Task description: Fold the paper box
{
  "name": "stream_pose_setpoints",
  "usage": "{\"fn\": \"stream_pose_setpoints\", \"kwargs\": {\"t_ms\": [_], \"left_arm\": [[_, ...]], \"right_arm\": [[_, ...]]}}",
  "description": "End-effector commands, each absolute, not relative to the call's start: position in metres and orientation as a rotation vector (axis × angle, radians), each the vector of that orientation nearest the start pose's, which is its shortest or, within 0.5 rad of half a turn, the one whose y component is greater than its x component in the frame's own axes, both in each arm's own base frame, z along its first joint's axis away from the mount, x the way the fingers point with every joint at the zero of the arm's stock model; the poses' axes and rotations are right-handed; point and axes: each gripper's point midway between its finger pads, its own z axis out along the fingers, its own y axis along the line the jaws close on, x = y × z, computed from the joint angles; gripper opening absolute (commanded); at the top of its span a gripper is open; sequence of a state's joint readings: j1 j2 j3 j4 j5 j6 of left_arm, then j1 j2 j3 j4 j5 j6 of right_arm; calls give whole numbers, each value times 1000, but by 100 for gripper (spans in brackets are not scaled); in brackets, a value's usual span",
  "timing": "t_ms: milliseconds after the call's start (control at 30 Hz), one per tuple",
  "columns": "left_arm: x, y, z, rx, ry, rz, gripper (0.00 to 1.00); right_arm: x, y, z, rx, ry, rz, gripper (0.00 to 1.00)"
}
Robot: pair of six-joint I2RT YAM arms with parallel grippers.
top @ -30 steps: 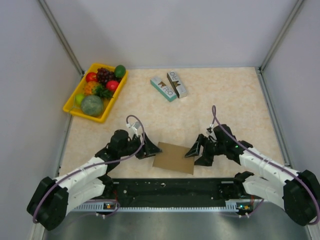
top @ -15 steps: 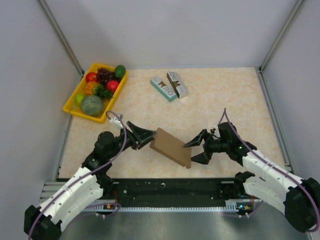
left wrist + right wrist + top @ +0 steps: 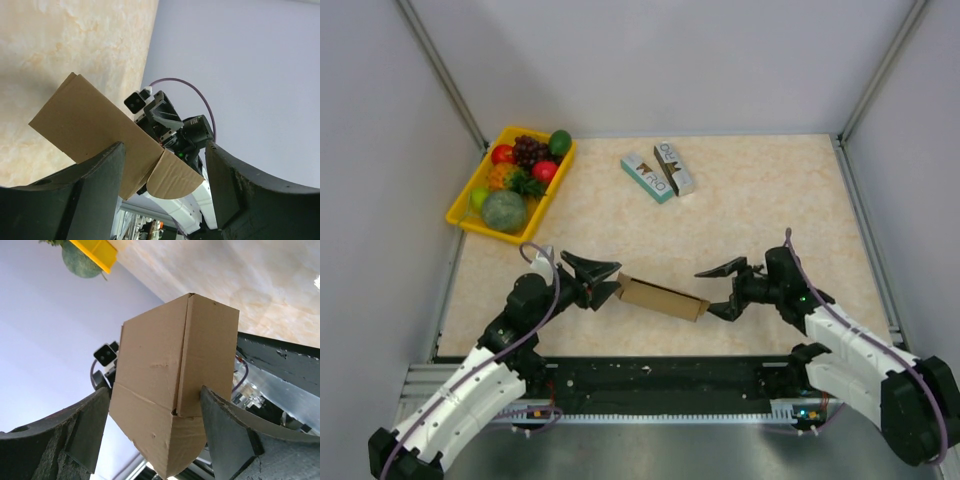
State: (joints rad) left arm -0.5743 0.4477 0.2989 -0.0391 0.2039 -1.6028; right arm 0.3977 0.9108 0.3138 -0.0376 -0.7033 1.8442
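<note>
Brown cardboard: the paper box (image 3: 660,297) is hanging between the two arms, apparently lifted just off the table (image 3: 770,200) near its front edge, and is tilting so that from above it is showing almost edge-on.
Left tool (image 3: 603,280): it is standing spread wide, with the box's left end sitting outside the gap, at the front finger's tip; whether it is pressing on the cardboard I cannot tell.
Right tool (image 3: 718,290): it is likewise gaping, with only its front finger at the box's right end.
Shape so far: the right wrist view is showing two faces meeting at a sharp corner crease, so the sleeve seems to be opening out of flat.
Loose part: a rounded end flap (image 3: 175,177) is sticking out untucked in the left wrist view.
Progress: early to middle, by my judgement; the body is being squared, while the end flaps are waiting to be folded in and closed.
Bystanders: a yellow fruit tray (image 3: 480,228) and two printed boxes (image 3: 660,172) are lying well apart, toward the back.
</note>
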Motion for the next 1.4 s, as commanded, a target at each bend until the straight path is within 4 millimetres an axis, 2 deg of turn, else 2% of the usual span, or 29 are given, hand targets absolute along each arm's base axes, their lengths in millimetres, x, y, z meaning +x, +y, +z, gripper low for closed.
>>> {"fn": "stream_pose_setpoints", "kwargs": {"t_ms": [0, 100, 200, 300, 600, 667, 933, 1100, 1267, 1333, 1367], "left_arm": [[176, -218, 184, -955, 2047, -1638, 70], [177, -218, 172, -983, 2073, -1617, 70], [182, -216, 166, -1012, 2064, -1586, 70], [185, -215, 156, -1063, 2080, -1546, 71], [196, -218, 136, -1107, 2132, -1458, 72], [201, -220, 140, -1084, 2118, -1465, 72], [208, -216, 133, -1091, 2113, -1403, 72], [211, -211, 132, -1076, 2107, -1368, 76], [211, -206, 129, -1064, 2115, -1327, 79], [208, -200, 127, -1048, 2137, -1279, 80], [212, -194, 133, -1014, 2118, -1237, 81]], "right_arm": [[204, 237, 184, 1361, 2312, 1857, 72], [206, 241, 180, 1341, 2361, 1837, 72], [216, 237, 181, 1384, 2322, 1813, 72], [226, 232, 172, 1440, 2319, 1756, 73], [233, 231, 156, 1476, 2384, 1641, 73], [234, 228, 151, 1484, 2391, 1623, 73], [238, 218, 132, 1513, 2392, 1565, 74], [237, 210, 119, 1544, 2394, 1525, 75], [235, 208, 114, 1511, 2412, 1510, 77], [240, 204, 117, 1423, 2406, 1498, 77], [237, 200, 115, 1412, 2430, 1459, 78]]}}
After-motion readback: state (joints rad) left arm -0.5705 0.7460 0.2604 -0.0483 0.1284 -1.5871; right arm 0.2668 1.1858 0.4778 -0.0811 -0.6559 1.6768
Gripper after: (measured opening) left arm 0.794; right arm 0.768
